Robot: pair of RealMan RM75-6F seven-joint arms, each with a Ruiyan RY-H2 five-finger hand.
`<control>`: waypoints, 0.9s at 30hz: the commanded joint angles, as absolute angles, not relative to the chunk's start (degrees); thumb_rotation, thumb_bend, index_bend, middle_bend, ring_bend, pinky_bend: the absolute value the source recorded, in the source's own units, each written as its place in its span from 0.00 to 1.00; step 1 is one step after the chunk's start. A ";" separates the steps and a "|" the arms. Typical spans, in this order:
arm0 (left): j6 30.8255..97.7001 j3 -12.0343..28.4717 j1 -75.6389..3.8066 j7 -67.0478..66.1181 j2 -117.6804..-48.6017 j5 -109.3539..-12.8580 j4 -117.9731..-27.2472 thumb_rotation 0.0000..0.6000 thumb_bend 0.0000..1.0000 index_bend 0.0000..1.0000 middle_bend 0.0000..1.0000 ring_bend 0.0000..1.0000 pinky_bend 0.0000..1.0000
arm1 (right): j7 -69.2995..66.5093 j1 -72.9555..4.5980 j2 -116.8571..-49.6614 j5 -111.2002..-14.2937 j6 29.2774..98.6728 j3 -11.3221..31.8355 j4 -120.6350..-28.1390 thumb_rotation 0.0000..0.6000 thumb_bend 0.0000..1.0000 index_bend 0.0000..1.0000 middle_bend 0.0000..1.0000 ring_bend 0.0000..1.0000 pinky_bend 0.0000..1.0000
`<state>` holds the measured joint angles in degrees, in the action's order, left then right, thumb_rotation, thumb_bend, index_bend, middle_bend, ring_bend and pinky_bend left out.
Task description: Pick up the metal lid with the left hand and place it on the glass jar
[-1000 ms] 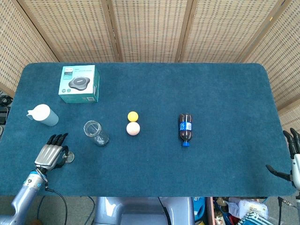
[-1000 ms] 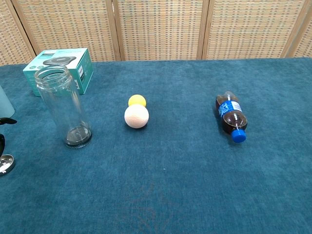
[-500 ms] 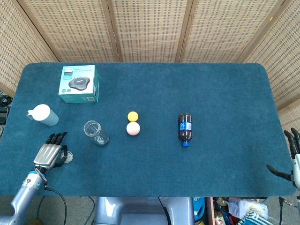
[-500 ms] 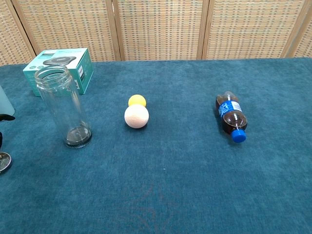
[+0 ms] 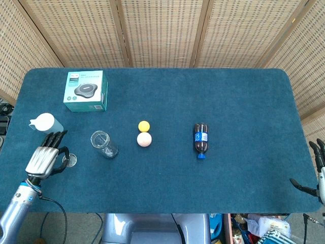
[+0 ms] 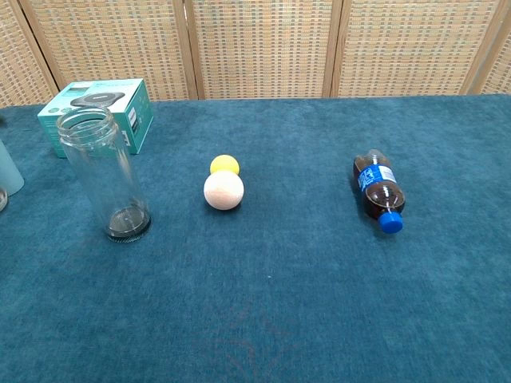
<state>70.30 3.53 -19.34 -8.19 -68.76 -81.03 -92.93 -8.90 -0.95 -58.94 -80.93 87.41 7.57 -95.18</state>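
Note:
The glass jar [image 5: 104, 144] stands upright and open-mouthed on the blue table left of centre; the chest view shows it tall and empty [image 6: 104, 171]. My left hand [image 5: 44, 158] hovers to the left of the jar, near the table's front left edge. It pinches the small round metal lid [image 5: 71, 160] at its fingertips, and the lid sits a hand's width left of the jar's base. In the chest view only a sliver of the lid [image 6: 1, 199] shows at the left edge. My right hand [image 5: 319, 165] hangs off the table's right edge with fingers spread, holding nothing.
A white cup [image 5: 46, 124] lies just behind my left hand. A teal box [image 5: 85, 90] stands at the back left. A yellow ball [image 5: 144, 126] and a white ball [image 5: 144, 140] touch near the centre. A cola bottle [image 5: 200, 140] lies right of centre.
My left hand has risen and moved back toward the white cup, carrying the lid up off the table with it. The right hand has barely shifted.

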 commanded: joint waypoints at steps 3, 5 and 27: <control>72.27 10.44 -22.54 -5.83 -57.06 -82.54 -107.43 1.00 0.44 0.61 0.00 0.00 0.00 | -9.10 -0.81 -58.77 -80.88 87.58 7.63 -95.26 1.00 0.00 0.00 0.00 0.00 0.00; 70.98 11.77 -23.67 -6.60 -55.41 -80.81 -110.01 1.00 0.44 0.61 0.00 0.00 0.00 | -9.12 -0.82 -58.74 -80.80 87.50 7.63 -95.27 1.00 0.00 0.00 0.00 0.00 0.00; 60.02 14.00 -34.09 -14.16 -60.40 -62.91 -111.43 1.00 0.44 0.61 0.00 0.00 0.00 | -8.93 -1.34 -58.77 -79.44 85.82 7.80 -95.03 1.00 0.00 0.00 0.00 0.00 0.00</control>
